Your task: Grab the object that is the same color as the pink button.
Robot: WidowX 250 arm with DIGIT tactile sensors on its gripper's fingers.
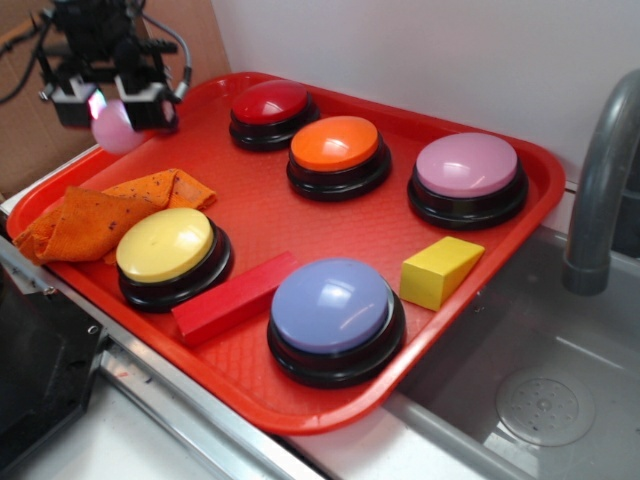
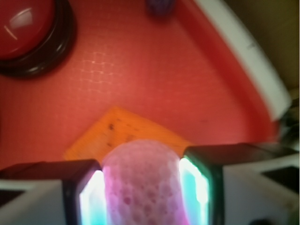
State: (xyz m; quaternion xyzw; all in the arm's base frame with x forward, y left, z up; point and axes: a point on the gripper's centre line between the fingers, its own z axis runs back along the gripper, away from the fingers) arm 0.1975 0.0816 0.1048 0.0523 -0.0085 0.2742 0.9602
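Pink ball (image 2: pixel 142 183), dimpled surface: pinched between the two fingers of the gripper (image 1: pixel 112 105), raised clear of the red tray (image 1: pixel 300 215) over its far left corner. In the wrist view the pads (image 2: pixel 92 199) pressed the ball from both sides, contact close and even.

Orange cloth (image 1: pixel 100 215): lay crumpled on the tray directly beneath the gripper, apart from the ball.

Pink button (image 1: pixel 467 170): sat well away from the gripper, on the opposite side of the tray, its dome a near match in colour to the held ball.

Red button (image 1: pixel 270 105): nearest button to the gripper, just beyond the cloth. Orange button (image 1: pixel 338 148), yellow button (image 1: pixel 168 250) and lavender-blue button (image 1: pixel 333 310): farther off. Red block (image 1: pixel 235 298) and yellow wedge (image 1: pixel 440 270): lay flat at the tray's near side.

Small dark purple item (image 2: pixel 160 5): blurred at the top edge of the wrist view, untouched.

Step in hand, by judgement: the grab looked made and the ball lifted, so the task appeared all but complete. The next move would call only for a steady squeeze and no jolt, as a round ball could roll out of a flat pinch.
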